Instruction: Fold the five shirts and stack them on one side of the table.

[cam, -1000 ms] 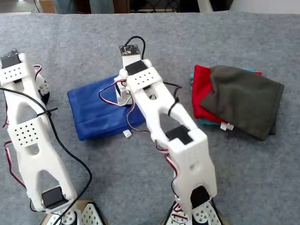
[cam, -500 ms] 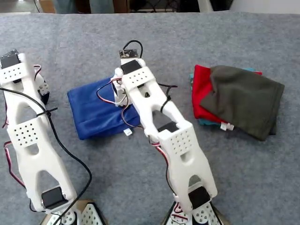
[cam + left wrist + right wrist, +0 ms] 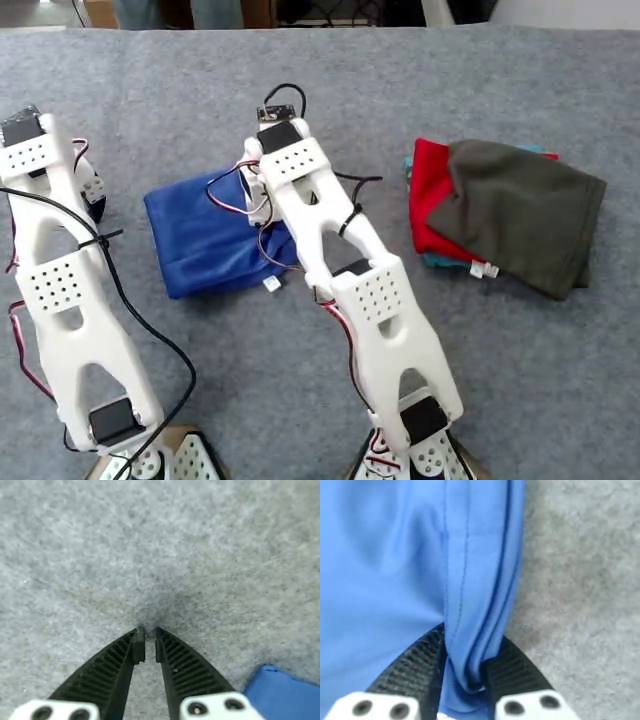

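Grasping a bunched fold of the blue shirt (image 3: 395, 555) with the right jaws, the layered hem squeezed tight between them. All but clenched on nothing with the left jaws, a thin slit between the tips, set down on bare desk (image 3: 160, 540) just beside a blue corner of the shirt.

Since a second ago: swung the right arm (image 3: 340, 250) slightly toward the desk's left edge, elbow shifted leftward, wrist nudged a touch toward the near edge above the shirt's right side. Kept the left arm (image 3: 60, 280) where it was, along the left edge. Left the shirt in the same spot, flat and folded, just left of the desk's middle, with a white tag (image 3: 271, 284) at its near right corner.

From the right wrist: a stitched seam running along the pinched fold, with grey desk alongside. From the left wrist: ribbed inner faces on both tips. From high: a stack (image 3: 500, 215) toward the right edge, well apart from the blue shirt, with an olive shirt (image 3: 525, 210) on top, a red shirt (image 3: 430, 190) under it and a teal edge (image 3: 445, 262) lowest.
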